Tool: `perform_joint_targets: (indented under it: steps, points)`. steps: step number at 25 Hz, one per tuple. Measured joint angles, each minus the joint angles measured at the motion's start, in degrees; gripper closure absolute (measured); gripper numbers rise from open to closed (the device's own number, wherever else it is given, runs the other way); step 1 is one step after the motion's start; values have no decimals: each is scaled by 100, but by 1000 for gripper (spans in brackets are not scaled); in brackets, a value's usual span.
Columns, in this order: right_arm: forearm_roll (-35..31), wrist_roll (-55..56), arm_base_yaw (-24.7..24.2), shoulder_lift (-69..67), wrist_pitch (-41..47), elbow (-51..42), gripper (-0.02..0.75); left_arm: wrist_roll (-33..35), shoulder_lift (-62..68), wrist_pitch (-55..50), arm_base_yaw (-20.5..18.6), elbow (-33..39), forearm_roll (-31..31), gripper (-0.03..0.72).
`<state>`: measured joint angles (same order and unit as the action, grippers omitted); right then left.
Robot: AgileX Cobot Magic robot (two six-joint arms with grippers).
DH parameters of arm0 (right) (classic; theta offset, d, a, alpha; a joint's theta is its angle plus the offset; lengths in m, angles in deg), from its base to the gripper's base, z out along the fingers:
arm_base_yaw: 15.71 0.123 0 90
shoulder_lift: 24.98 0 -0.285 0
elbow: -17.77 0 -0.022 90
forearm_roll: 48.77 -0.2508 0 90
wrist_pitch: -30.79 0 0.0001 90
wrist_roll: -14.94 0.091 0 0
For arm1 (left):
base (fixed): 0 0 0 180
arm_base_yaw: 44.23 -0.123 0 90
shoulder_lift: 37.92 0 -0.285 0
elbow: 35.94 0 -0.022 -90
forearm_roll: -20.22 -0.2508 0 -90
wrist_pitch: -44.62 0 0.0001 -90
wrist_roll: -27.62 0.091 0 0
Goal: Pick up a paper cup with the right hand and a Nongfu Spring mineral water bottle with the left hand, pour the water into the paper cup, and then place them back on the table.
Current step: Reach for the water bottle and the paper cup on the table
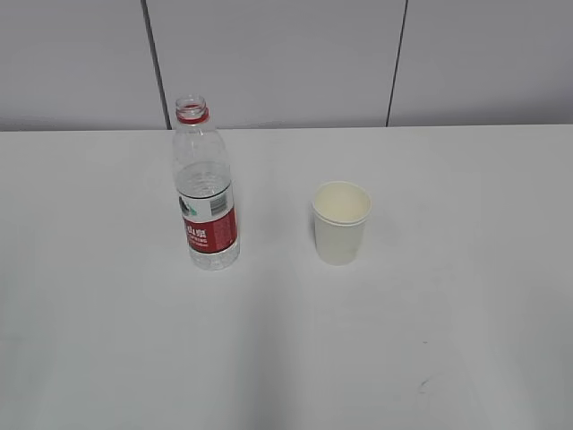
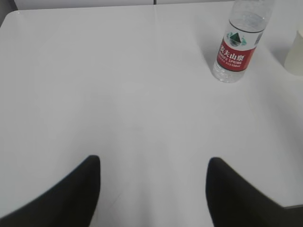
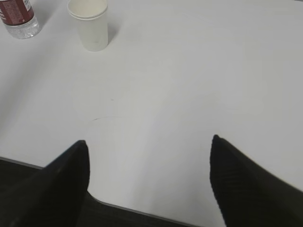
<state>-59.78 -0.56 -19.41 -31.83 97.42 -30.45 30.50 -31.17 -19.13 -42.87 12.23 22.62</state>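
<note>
White table [image 1: 466, 340] under grey wall panels. Left hand [image 2: 154, 189] hanging released, holding nothing, well short of Nongfu Spring mineral water bottle [image 2: 239, 45], far right. Right hand [image 3: 149, 175] likewise spread, empty, paper cup [image 3: 90, 26] far left. Bottle standing uncapped, upright, left of cup, apart, presumably awaiting pickup.

Front cam looks down at a slant; both wrist cams sit low, far back, all catching the bottle [image 1: 207, 202] and cup [image 1: 341, 222].
</note>
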Motion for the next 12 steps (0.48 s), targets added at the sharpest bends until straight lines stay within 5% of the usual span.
perform_joint_targets:
  steps: [12]
  points:
    - [0, 0, 0, 0, -133, 34, 148, 0, 0, 295, 0, -104, -6, 249]
